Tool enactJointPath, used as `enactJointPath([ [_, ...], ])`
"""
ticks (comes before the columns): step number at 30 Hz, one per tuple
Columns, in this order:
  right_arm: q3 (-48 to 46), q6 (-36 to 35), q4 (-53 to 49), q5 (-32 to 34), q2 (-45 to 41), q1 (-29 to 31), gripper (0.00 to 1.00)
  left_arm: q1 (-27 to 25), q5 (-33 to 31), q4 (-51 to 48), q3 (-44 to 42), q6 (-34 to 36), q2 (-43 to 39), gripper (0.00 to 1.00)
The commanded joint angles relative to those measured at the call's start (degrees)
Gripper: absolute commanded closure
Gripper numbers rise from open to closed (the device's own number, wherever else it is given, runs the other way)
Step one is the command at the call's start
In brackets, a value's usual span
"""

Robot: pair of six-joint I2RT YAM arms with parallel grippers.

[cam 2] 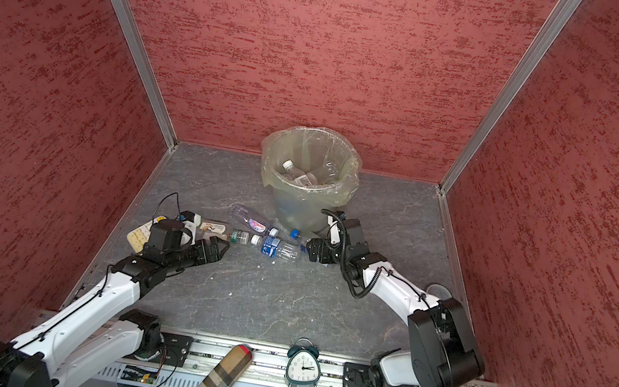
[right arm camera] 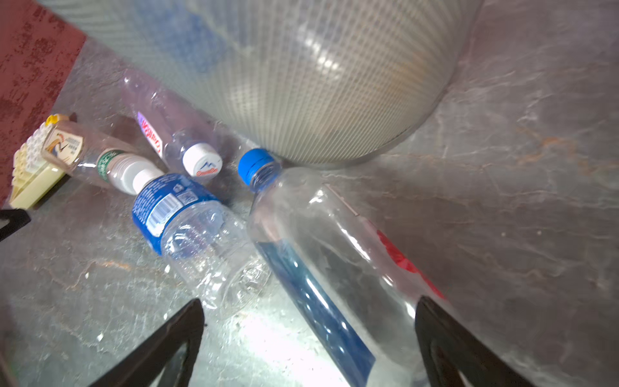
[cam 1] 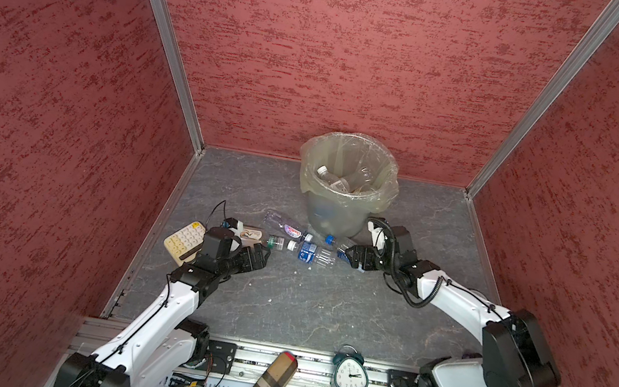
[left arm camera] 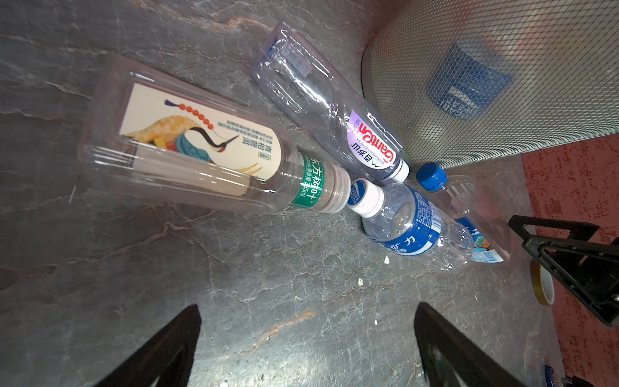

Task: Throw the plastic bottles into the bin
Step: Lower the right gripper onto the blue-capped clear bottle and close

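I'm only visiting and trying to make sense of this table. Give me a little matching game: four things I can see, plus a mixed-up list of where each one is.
Things:
1. alarm clock
2. calculator
3. blue-capped bottle
4. bin

Places:
a. near the back wall, with bottles inside
b. lying just ahead of the open right gripper
c. standing on the front rail
d. left of the open left gripper, keys up

Pairs: 1-c, 2-d, 3-b, 4-a.
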Motion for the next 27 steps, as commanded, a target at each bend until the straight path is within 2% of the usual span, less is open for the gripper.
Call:
enactJointPath([
  [1, -0.1, 0.9, -3.0, -2.7, -1.9, 1.1, 0.02, 0.6, 1.2, 1.4, -0.7, 1.0, -0.8, 0.00],
  [3, 0.2, 0.7, -3.7, -2.4, -2.6, 1.3, 0.02, 0.8, 1.3, 1.4, -0.8, 1.0, -0.7, 0.00],
  [8, 1.6, -0.3, -4.1, 4.7, -4.2, 1.2, 0.01, 1.0, 1.8, 1.7, -0.8, 1.0, -0.7, 0.00],
  [14, 4.0, -1.7, -1.2, 7.0, 1.5, 0.2, 0.01, 1.2, 2.1, 1.8, -0.9, 1.1, -0.8, 0.01],
  [20, 5.3, -0.8, 1.3, 4.8, 6.0, -0.1, 0.02, 1.4, 2.4, 1.8, -1.4, 1.0, -1.4, 0.00],
  [27, 3.0, -1.0, 1.2, 2.2, 5.4, 1.4, 0.01, 1.5, 3.1, 2.1, -1.4, 1.1, -1.2, 0.00],
])
